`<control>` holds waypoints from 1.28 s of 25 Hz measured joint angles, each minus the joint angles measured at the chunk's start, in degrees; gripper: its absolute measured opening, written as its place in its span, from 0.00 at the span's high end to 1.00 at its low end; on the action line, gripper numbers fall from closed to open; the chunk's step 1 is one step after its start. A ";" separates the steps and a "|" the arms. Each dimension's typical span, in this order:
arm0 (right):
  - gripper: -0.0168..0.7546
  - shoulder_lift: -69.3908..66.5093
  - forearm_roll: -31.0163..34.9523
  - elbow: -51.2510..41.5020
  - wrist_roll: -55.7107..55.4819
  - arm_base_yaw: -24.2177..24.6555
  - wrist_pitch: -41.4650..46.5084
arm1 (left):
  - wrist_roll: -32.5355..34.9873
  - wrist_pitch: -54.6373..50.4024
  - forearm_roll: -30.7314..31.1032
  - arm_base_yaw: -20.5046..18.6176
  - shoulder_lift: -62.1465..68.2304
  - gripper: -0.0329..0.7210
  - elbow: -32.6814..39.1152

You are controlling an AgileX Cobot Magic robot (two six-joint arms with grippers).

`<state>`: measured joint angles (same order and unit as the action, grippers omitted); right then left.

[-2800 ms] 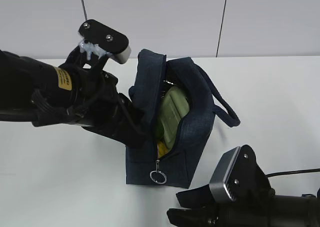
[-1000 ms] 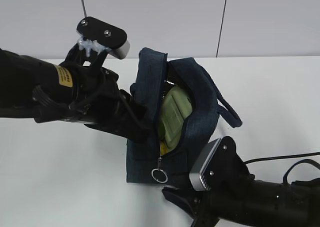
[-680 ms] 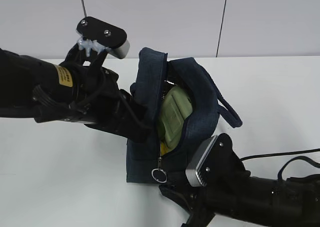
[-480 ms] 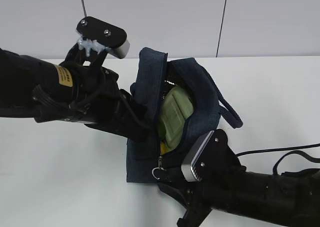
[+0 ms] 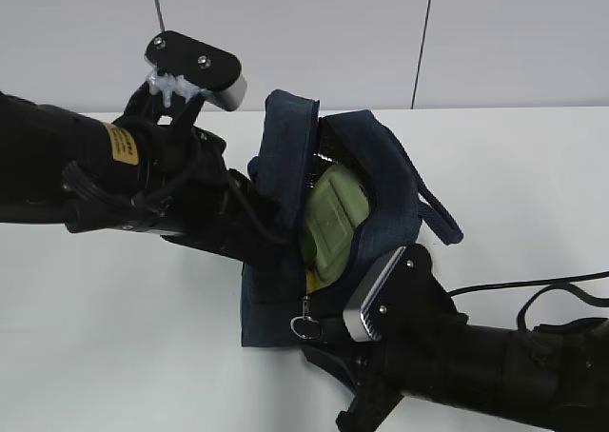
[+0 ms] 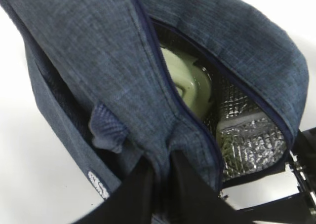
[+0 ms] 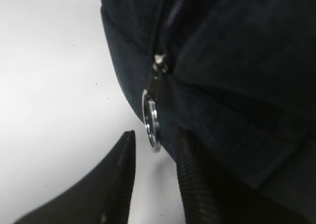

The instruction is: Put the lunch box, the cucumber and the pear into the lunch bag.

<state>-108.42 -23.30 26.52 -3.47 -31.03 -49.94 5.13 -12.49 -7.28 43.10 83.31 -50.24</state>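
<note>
Over on the left of the white table [image 5: 114, 318], the left gripper [image 6: 160, 184] has its two dark fingers pinched together on the near edge of the lunch bag [image 5: 285, 175], clamping a fold of the navy fabric; I would say it holds that flap back and steadies the bag so the mouth stays wide and the body does not slide. Moving rightward into the opening, the lunch box [image 5: 333, 218] leans on end inside the bag with its pale green lid facing outward, and the left wrist view shows the same lid [image 6: 190, 83] against the silver foil lining [image 6: 247, 145]. Just below the box a sliver of yellow shows at the bottom of the gap, most likely the pear [image 5: 309, 282], though too little is visible to be sure. The cucumber I cannot find anywhere; it may be hidden deeper inside. Lower down, the silver ring pull [image 7: 151, 126] hangs from the zipper at the foot of the opening. Further right, the right gripper [image 7: 155, 184] sits with its fingers apart, one on each side of the space just under that ring and not yet touching it. It looks placed to take the pull and close the zipper, which would suit a bag already filled.
</note>
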 joint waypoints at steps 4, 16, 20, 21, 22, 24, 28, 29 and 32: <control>0.66 0.00 0.25 0.03 0.00 0.00 0.00 | 0.00 0.00 0.00 0.00 0.00 0.94 0.00; 0.66 1.73 3.14 -1.29 2.74 0.00 1.37 | 0.00 0.05 0.00 0.00 0.00 0.94 0.00; 0.66 1.73 4.21 -1.42 4.02 0.00 1.42 | 0.00 0.05 0.00 0.00 0.00 0.94 0.00; 0.66 1.73 4.24 -1.42 4.18 0.00 1.52 | 0.00 0.05 0.00 0.00 0.00 0.94 0.00; 0.66 1.73 4.35 -1.42 4.41 0.00 1.65 | 0.00 0.05 0.00 0.00 0.00 0.94 0.00; 0.66 1.73 4.35 -0.64 4.60 0.00 2.78 | 0.00 0.05 0.00 0.00 0.00 0.94 0.00; 0.66 1.73 3.20 2.11 4.63 0.00 6.03 | 0.00 0.35 0.00 0.00 0.00 0.94 0.00; 0.66 1.73 2.71 2.43 4.63 0.00 6.24 | 0.00 0.40 0.00 0.00 0.00 0.94 0.00; 0.66 1.73 1.26 3.24 4.63 0.00 6.95 | 0.00 0.41 0.00 0.00 0.00 0.94 0.00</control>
<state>-106.69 -22.03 29.76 1.16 -31.03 -42.99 5.13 -12.08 -7.28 43.10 83.31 -50.24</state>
